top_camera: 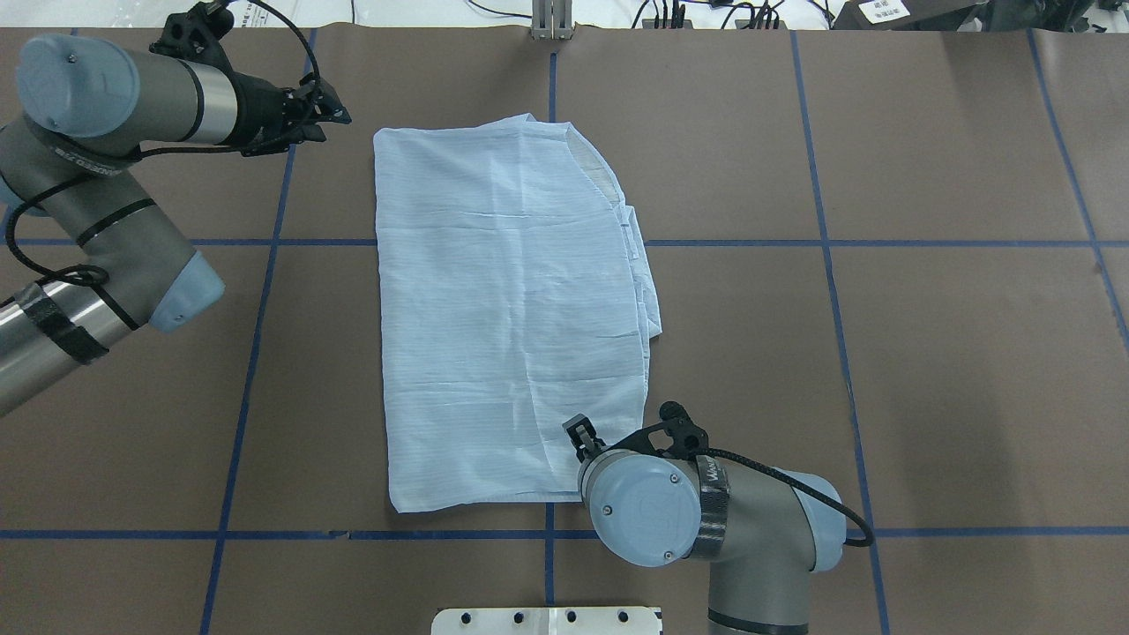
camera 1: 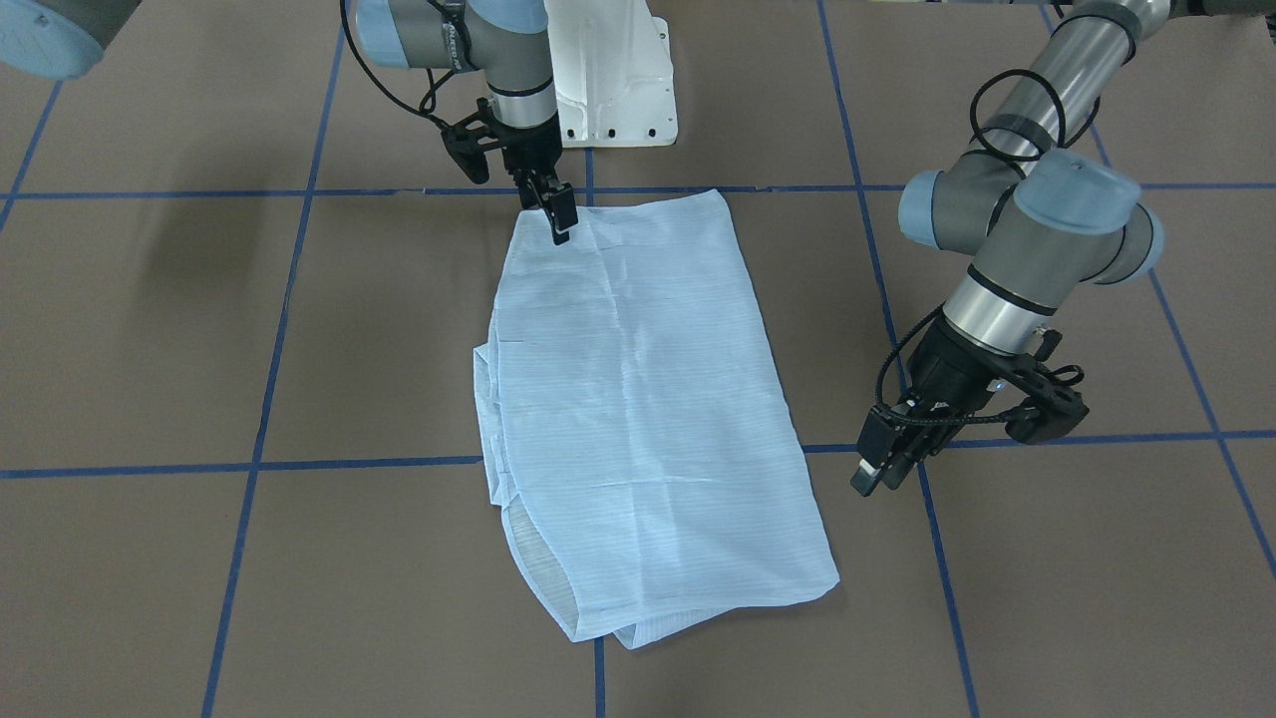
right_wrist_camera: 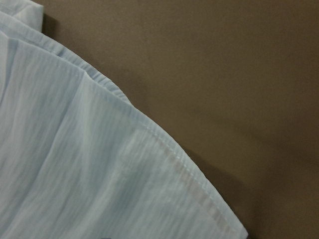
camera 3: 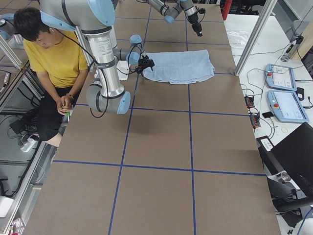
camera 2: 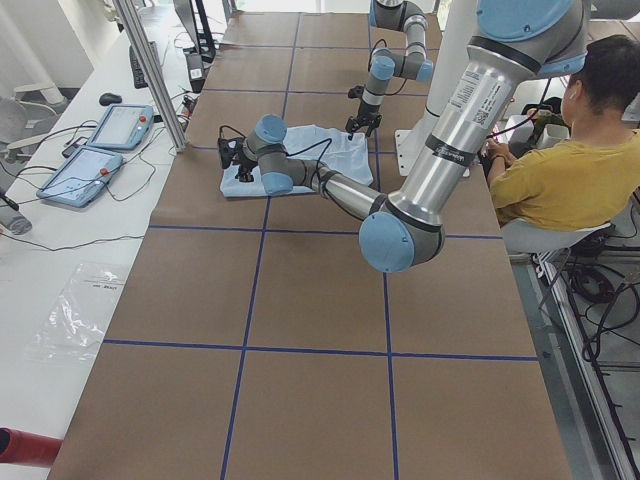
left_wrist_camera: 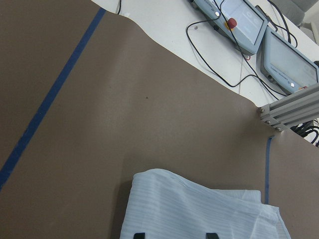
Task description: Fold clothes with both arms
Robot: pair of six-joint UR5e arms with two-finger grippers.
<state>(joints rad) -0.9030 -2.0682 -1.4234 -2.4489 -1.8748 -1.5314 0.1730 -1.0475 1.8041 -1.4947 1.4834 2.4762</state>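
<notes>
Right half, overhead view: bare table (top_camera: 926, 353), free passage.
Centre: shirt (top_camera: 503, 309) covers the surface.
Lower centre: right gripper (top_camera: 582, 434) and right arm (top_camera: 653, 511) block the shirt's near corner.
Upper left: left gripper (top_camera: 322, 110) near the shirt's edge.
Top edge: metal post (top_camera: 551, 22).

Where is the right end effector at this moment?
In the overhead view the right end effector is at the shirt's near right corner, on the robot's right, close to the white base.

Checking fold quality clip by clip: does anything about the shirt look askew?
Yes. The shirt lies folded into a strip, but its edge on the robot's right is ragged: lower layers poke out unevenly.
</notes>
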